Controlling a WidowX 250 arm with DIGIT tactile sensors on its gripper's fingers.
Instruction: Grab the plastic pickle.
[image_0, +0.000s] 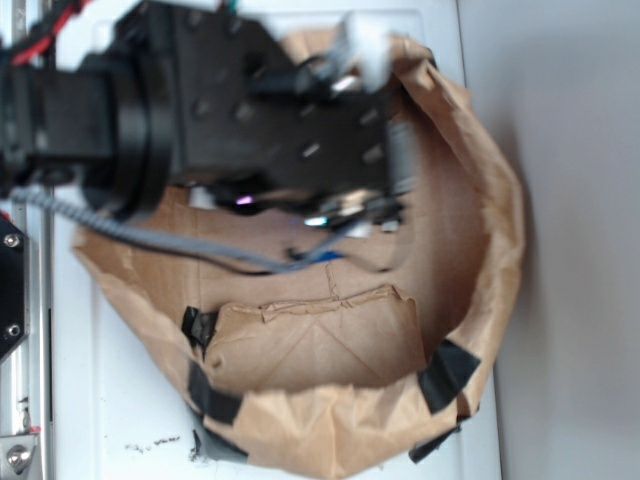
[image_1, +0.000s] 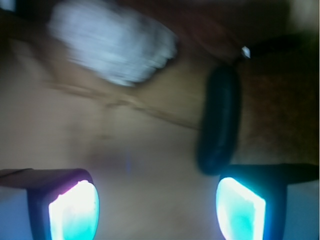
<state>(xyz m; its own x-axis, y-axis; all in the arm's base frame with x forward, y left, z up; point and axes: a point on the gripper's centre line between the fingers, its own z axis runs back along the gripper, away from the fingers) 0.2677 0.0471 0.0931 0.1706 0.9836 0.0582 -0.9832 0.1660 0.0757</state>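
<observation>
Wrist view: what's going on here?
The WidowX arm has reached into a brown paper bag for the pickle. The tool is open, holding nothing. In the wrist view the pickle lies on the bag floor just ahead of one finger, off to that side rather than between the two. A crumpled white paper wad sits farther off, toward the other side. From the exterior view the arm hides both, so the grab is not yet made.
</observation>
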